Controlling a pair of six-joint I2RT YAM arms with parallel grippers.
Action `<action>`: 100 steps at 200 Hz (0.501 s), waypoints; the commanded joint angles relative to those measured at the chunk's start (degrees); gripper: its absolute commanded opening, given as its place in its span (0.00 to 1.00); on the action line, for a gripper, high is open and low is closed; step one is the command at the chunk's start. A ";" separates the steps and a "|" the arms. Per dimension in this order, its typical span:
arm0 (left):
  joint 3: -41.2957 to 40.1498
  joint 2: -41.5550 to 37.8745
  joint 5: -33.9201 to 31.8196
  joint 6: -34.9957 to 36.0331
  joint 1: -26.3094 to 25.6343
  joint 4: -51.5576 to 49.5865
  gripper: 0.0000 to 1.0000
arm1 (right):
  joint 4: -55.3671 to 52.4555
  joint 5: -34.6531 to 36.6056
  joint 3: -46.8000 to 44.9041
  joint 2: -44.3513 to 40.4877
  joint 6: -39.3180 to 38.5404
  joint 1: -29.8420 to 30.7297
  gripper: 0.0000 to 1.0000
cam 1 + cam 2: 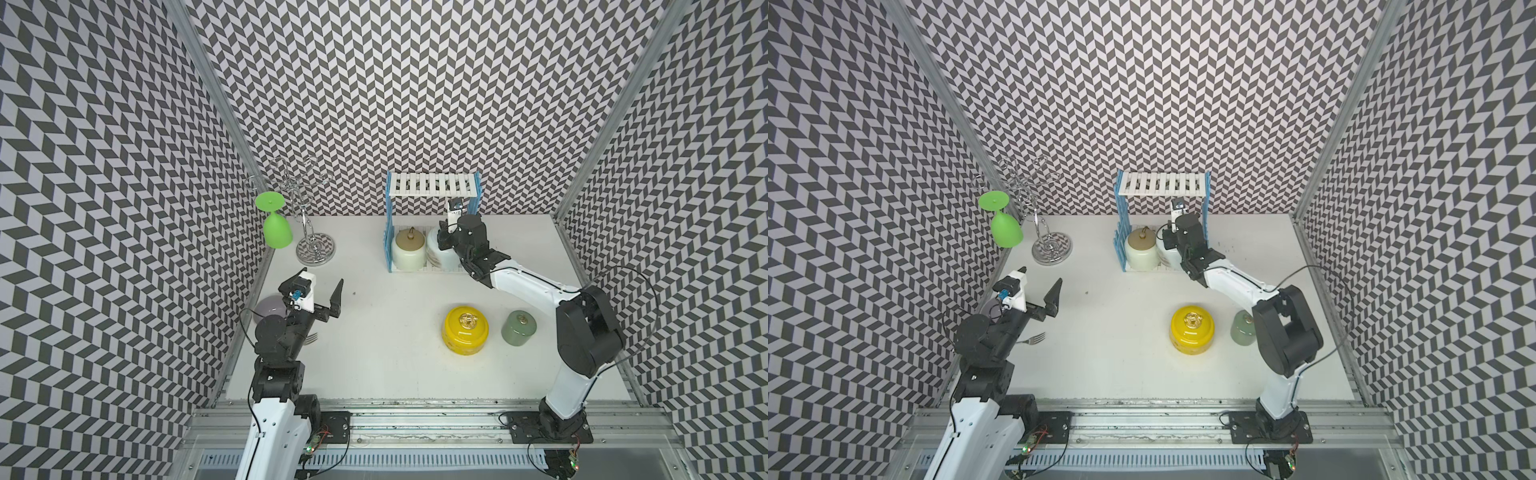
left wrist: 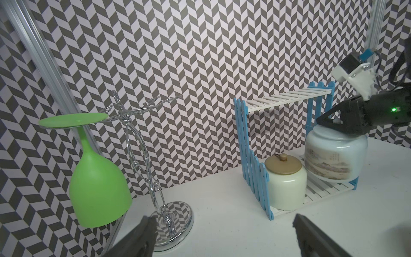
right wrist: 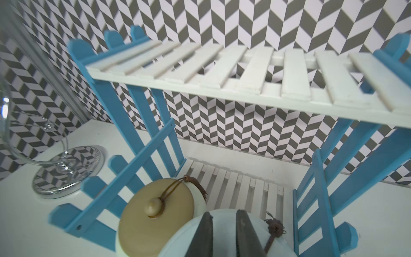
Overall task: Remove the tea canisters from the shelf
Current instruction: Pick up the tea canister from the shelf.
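R: right fingers (image 3: 206, 222) clenched on pale blue canister (image 2: 335, 155) lid, lower tier of shelf (image 2: 287, 99) | cream canister (image 2: 285, 184) touching beside it | L: my left fingers (image 1: 337, 293) released, empty | yellow canister (image 1: 464, 330), green canister (image 1: 518, 328) on counter (image 1: 395, 353)

No readable text, brand or number found. The pale blue canister (image 2: 338, 151), right under the right end effector (image 3: 224, 231), carried a painted landscape with a short column of tiny dark marks (image 2: 333, 157) beside it, possibly characters, too small to read. The yellow canister (image 1: 465, 336), well apart from that end effector toward the arm bases, had a gold emblem (image 1: 468, 320) on its lid; no letters made out.
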 commanded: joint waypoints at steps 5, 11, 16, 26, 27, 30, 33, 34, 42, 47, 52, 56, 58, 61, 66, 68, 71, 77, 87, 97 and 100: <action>0.00 -0.52 -0.33 0.14 0.18 1.27 1.00 | 9.49 -1.39 -0.51 -7.73 0.11 1.27 0.00; -0.13 -0.53 -0.56 0.37 -0.01 1.23 1.00 | 9.54 -1.96 -1.15 -8.83 0.13 1.46 0.00; -0.31 -0.55 -0.60 0.65 -0.17 1.37 1.00 | 9.68 -2.29 -1.72 -9.55 0.25 1.64 0.00; -0.36 -0.55 -0.33 0.81 -0.28 1.60 1.00 | 9.66 -2.92 -2.62 -10.97 0.30 2.17 0.00; -0.34 -0.54 -0.34 0.78 -0.21 1.61 1.00 | 9.61 -2.98 -2.70 -11.17 0.22 2.18 0.00; -0.30 -0.52 -0.26 0.68 -0.22 1.56 1.00 | 9.38 -3.22 -2.83 -11.53 0.13 2.33 0.00; -0.16 -0.53 -0.25 0.59 -0.17 1.60 1.00 | 9.13 -3.45 -2.95 -11.96 -0.01 2.57 0.00; -0.11 -0.53 -0.25 0.54 -0.15 1.61 1.00 | 9.00 -3.51 -3.02 -12.06 0.02 2.69 0.00; 0.12 -0.09 -0.19 0.25 -0.05 1.44 1.00 | 8.01 -4.13 -3.25 -13.16 -0.18 3.22 0.00; 0.14 0.08 -0.53 0.23 0.00 1.30 1.00 | 7.46 -4.53 -3.44 -13.77 -0.27 3.63 0.00; 0.06 0.09 -0.70 0.30 -0.11 1.19 1.00 | 7.13 -5.20 -3.76 -14.56 -0.38 4.00 0.00; -0.04 0.02 -0.98 0.46 -0.18 1.17 1.00 | 7.10 -5.85 -4.10 -15.16 -0.64 4.25 0.00; -0.11 -0.08 -0.98 0.60 -0.26 1.19 1.00 | 7.10 -6.25 -4.32 -15.41 -0.76 4.40 0.00; -0.20 -0.16 -0.99 0.73 -0.26 1.30 1.00 | 7.22 -6.80 -4.73 -15.91 -1.13 4.58 0.00; -0.31 -0.28 -0.97 0.91 -0.37 1.47 1.00 | 7.54 -7.53 -5.38 -16.73 -1.52 4.93 0.00; -0.31 -0.26 -0.87 0.86 -0.39 1.55 1.00 | 7.65 -7.70 -5.71 -17.03 -1.69 5.09 0.00; -0.32 -0.21 -0.77 0.85 -0.40 1.60 1.00 | 7.97 -7.97 -6.19 -17.47 -1.91 5.36 0.00; -0.21 -0.05 -0.61 0.74 -0.38 1.77 1.00 | 8.36 -8.49 -7.05 -18.40 -2.28 5.80 0.00; 0.18 0.45 -0.48 0.29 -0.09 1.66 1.00 | 8.46 -10.06 -8.12 -19.85 -2.73 6.40 0.00; 0.66 0.79 -0.88 0.22 -0.11 1.22 1.00 | 7.97 -12.33 -8.93 -20.98 -2.91 6.54 0.00; 0.81 0.73 -0.92 0.41 -0.20 1.03 1.00 | 7.86 -13.02 -9.13 -21.29 -2.88 6.58 0.00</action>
